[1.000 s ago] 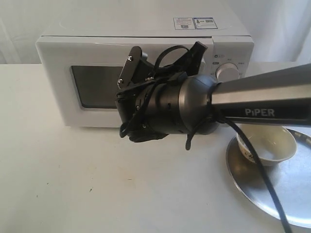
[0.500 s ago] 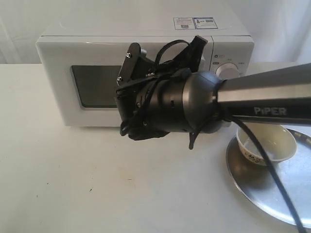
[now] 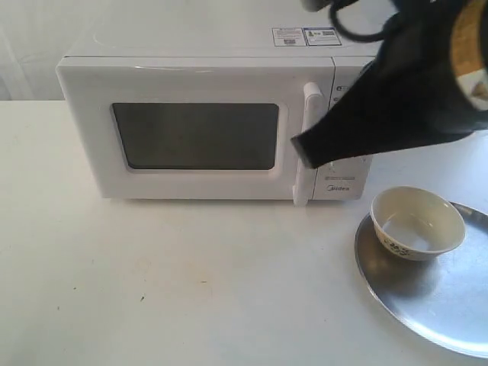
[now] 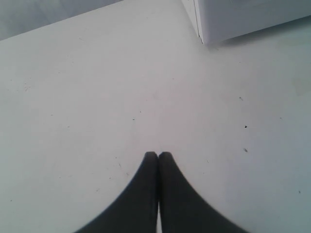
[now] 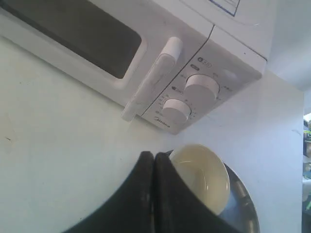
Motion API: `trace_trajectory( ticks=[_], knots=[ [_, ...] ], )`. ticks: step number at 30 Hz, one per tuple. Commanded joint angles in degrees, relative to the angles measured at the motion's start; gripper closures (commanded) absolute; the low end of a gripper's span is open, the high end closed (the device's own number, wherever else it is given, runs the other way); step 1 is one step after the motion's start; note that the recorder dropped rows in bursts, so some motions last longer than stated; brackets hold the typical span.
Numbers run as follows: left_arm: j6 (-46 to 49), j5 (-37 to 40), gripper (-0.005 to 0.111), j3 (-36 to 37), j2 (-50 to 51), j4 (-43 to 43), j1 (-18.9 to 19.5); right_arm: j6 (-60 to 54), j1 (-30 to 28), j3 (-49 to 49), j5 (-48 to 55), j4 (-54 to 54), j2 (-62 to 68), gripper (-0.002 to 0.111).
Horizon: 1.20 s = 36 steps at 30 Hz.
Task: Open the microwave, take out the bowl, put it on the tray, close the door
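Note:
The white microwave (image 3: pixel 198 72) stands at the back with its door (image 3: pixel 194 187) shut flat and the vertical handle (image 3: pixel 309 137) in plain sight. The cream bowl (image 3: pixel 417 221) sits upright on the silver tray (image 3: pixel 435 316) at the right. My right gripper (image 5: pixel 153 155) is shut on nothing, hanging above the table between the handle (image 5: pixel 153 80) and the bowl (image 5: pixel 204 174). In the exterior view it is a dark blur (image 3: pixel 301 150) before the control panel. My left gripper (image 4: pixel 158 154) is shut and empty over bare table, away from the microwave's corner (image 4: pixel 243 14).
Two round white knobs (image 5: pixel 202 86) (image 5: pixel 176 109) sit right of the handle. White tabletop (image 3: pixel 152 290) stretches in front of the microwave and to its left. The tray runs past the exterior view's right edge. A white curtain hangs behind.
The right arm, which was pressed against the door front, has pulled up and to the right, uncovering the window and handle. Door, bowl and tray have stayed put.

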Motion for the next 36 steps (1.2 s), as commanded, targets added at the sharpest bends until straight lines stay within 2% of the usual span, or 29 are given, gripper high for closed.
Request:
trace_trajectory(
  ticks=[1,18,21,24,29,32,36],
  knots=[
    [-0.13,0.05,0.107,-0.24,-0.12,-0.22,-0.17,-0.76,0.23,0.25,0.42,-0.29,-6.39,0.108],
    [-0.13,0.05,0.107,-0.24,-0.12,-0.22,-0.17,-0.76,0.65,0.25,0.42,0.21,-12.10,0.108],
    [-0.13,0.05,0.107,-0.24,-0.12,-0.22,-0.17,-0.76,-1.10,0.25,0.42,1.40,-13.09,0.108],
    [-0.13,0.05,0.107,-0.24,-0.12,-0.22,-0.17,0.03,-5.64,0.25,0.42,4.21,-16.46,0.108],
    [-0.13,0.05,0.107,-0.24,-0.12,-0.22,-0.17,0.20,-16.81,4.46,-0.38,12.76,-27.08,0.108],
    [-0.13,0.05,0.107,-0.24,-0.12,-0.22,-0.17,0.20,-25.76,12.89,-11.74,17.04,-35.63,0.108],
    [-0.13,0.05,0.107,-0.24,-0.12,-0.22,-0.17,0.20,-36.89,26.61,-37.26,21.32,-47.65,0.108]
  ],
)
